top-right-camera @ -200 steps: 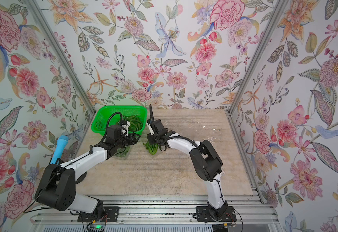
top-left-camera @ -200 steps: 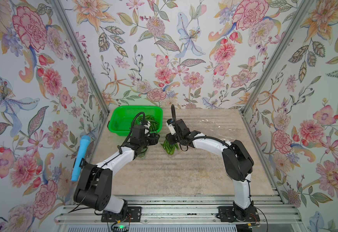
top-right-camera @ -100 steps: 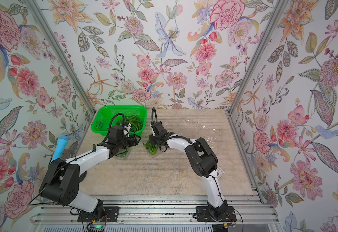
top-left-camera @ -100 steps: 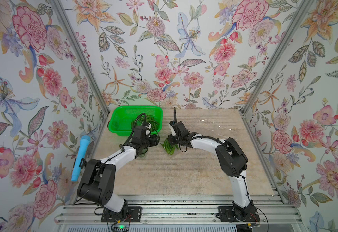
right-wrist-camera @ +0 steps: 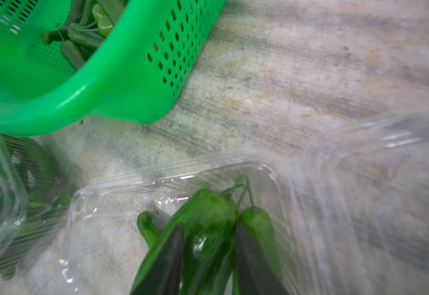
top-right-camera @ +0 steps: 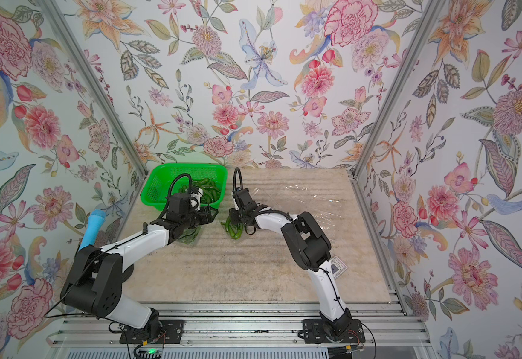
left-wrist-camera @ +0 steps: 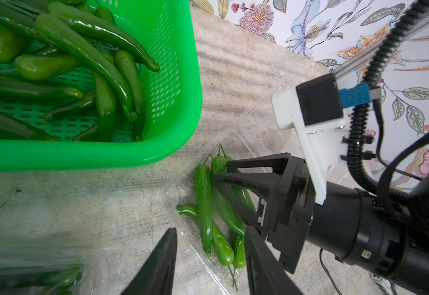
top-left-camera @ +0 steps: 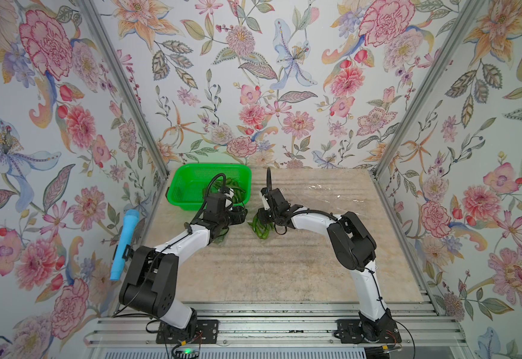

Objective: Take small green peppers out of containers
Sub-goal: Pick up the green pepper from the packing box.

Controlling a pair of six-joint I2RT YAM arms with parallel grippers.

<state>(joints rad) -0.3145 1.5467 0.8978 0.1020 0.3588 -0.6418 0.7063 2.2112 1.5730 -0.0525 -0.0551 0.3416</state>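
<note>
Flanking one pepper [right-wrist-camera: 209, 207], right pincer [right-wrist-camera: 208, 226] tips show only wrist-side.

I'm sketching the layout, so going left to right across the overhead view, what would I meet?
blue foam tube → green basket → small green peppers → clear plastic pack

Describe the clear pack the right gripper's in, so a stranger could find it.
Find the green basket at the table's back left. Off its near right corner lies the clear pack, lid open. Unlike the left pack, it has the right gripper inside.
</note>
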